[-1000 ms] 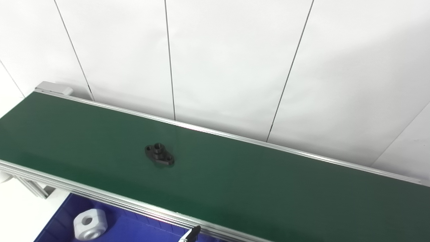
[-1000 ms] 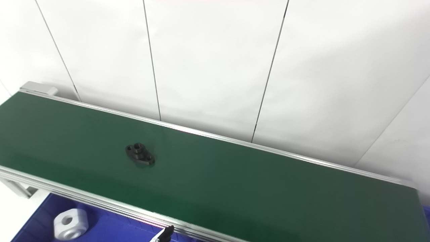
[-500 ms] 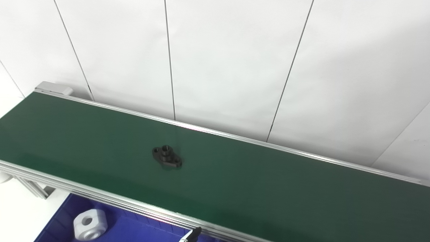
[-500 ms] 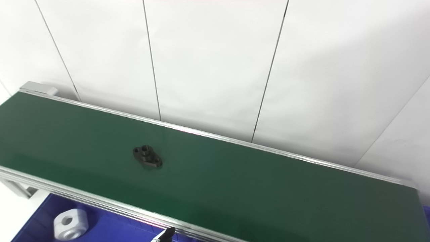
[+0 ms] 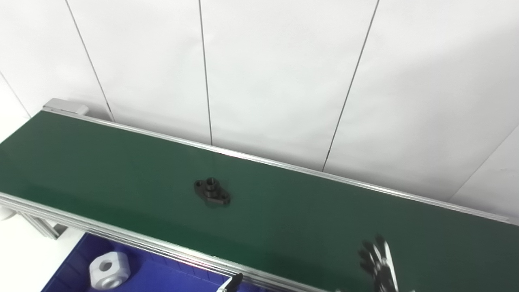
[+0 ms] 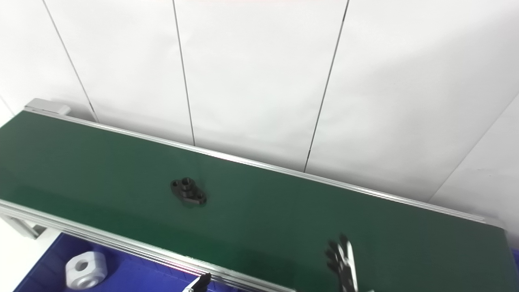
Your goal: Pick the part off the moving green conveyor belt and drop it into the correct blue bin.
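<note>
In the left eye view we find the black flanged part (image 5: 212, 192) lying flat on the green conveyor belt (image 5: 101, 162), a little toward nine o'clock from the picture's centre, touched by nothing. Our right hand (image 5: 377, 263) comes in at five o'clock, low over the belt and well apart from the part; its fingers (image 5: 369, 254) look spread and hold nothing, though blur smears their outline. Of the left hand only a fingertip shows here, at the bottom edge. At seven o'clock, below the belt's near rail, a blue bin (image 5: 170, 280) holds a white block (image 5: 108, 270) with a hole through it. In the right eye view the same layout repeats: the part (image 6: 188, 191) sits alone on the belt, the right hand (image 6: 342, 263) hovers at five o'clock with fingers apart and empty, and the blue bin (image 6: 134, 275) with the white block (image 6: 85, 269) lies at seven o'clock. We judge the task barely begun: the reach is under way, while the grasp, the lift and the drop into a bin all remain. Which bin suits this dark part we cannot tell.
</note>
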Robot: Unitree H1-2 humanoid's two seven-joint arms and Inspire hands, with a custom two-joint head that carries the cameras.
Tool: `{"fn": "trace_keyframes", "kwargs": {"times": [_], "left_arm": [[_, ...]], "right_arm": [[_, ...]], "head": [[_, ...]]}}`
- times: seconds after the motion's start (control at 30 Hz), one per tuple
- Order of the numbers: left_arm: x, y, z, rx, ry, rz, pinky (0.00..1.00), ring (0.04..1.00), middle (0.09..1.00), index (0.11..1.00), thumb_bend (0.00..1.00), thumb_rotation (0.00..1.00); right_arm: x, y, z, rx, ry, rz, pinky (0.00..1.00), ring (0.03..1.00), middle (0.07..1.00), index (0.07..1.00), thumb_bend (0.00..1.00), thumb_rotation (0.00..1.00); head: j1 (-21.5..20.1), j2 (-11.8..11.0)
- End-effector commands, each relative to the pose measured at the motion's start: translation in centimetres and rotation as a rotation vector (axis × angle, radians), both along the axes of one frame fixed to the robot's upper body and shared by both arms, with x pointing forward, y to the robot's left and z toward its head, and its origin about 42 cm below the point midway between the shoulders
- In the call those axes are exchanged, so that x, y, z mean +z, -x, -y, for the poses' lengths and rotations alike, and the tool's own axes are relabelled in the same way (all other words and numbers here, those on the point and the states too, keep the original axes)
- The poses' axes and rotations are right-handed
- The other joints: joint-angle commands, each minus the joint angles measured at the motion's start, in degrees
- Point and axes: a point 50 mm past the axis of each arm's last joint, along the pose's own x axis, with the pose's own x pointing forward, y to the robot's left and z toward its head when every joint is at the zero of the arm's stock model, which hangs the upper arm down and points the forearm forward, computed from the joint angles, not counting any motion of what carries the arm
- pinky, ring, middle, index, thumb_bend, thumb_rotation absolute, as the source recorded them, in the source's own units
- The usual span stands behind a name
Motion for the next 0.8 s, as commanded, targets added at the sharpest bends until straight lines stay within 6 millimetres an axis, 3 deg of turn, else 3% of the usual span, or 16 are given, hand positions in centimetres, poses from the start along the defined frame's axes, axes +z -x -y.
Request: {"fn": "trace_keyframes", "kwargs": {"times": [0.0,0.23,0.57,0.77], "left_arm": [[3.1,-1.2,5.1,-0.005,0.157,0.073,0.93,0.928,0.917,0.896,0.54,0.90],[3.4,-1.2,5.0,-0.016,0.160,0.064,0.89,0.910,0.920,0.907,0.57,0.91],[3.3,-1.5,5.6,-0.012,0.167,0.083,0.77,0.854,0.877,0.902,0.61,0.90],[3.7,-1.4,6.1,-0.011,0.193,0.086,0.78,0.862,0.865,0.899,0.52,0.88]], "right_arm": [[1.8,-2.2,-0.4,0.020,0.065,0.052,0.80,0.877,0.911,0.946,0.88,0.59],[3.5,-8.1,-1.8,0.042,0.295,0.072,0.67,0.827,0.885,0.903,0.94,0.57],[3.3,-14.3,-4.1,0.066,0.508,0.049,0.71,0.833,0.887,0.897,0.93,0.60],[3.0,-17.0,-6.7,0.110,0.623,0.048,0.74,0.826,0.871,0.892,0.94,0.58]], "head": [[-0.3,0.4],[-1.1,0.9],[0.0,1.1],[0.9,1.4]]}}
